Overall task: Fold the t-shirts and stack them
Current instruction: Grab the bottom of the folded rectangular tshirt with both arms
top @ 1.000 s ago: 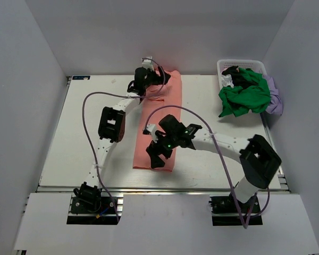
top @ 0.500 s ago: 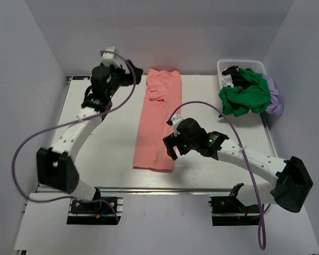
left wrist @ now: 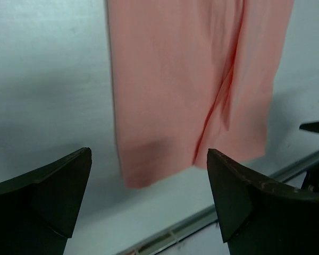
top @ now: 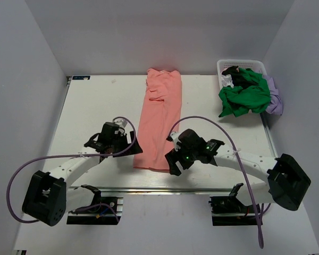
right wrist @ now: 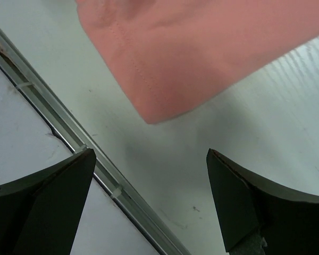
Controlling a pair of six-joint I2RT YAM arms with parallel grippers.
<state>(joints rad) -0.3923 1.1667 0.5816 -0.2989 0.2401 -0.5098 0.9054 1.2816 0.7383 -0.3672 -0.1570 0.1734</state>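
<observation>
1. Since half a second ago, the top external view shows the left arm swung back from the far left corner. Its left end effector point(top: 133, 147) is now low near the front edge. The right end effector point(top: 173, 162) has drawn slightly nearer the front. The salmon-pink t-shirt point(top: 159, 114) has not shifted.
2. In the same view, that shirt lies on the tabletop point(top: 95, 106) as a narrow strip. Its long axis runs from the near edge to the far edge. The near hem sits between the two end effectors, with the left one just beside the left corner and the right one just beside the right corner. Each arm is nearer its own corner.
3. The white basket point(top: 223, 64) at the far right holds a heaped green t-shirt point(top: 244, 95) that spills over its near rim. A lilac t-shirt point(top: 275, 101) is at its right side and a dark t-shirt point(top: 231, 70) at its far end.
4. In the left wrist view, the left end effector point(left wrist: 149, 154) is spread wide and empty. The salmon-pink t-shirt point(left wrist: 191, 79) has its hem corner straight ahead, untouched.
5. In the right wrist view, the right end effector point(right wrist: 150, 153) is equally wide and empty. The other corner of the salmon-pink t-shirt point(right wrist: 202, 48) lies ahead, apart from the fingers. The likely next move is to pinch both corners.
</observation>
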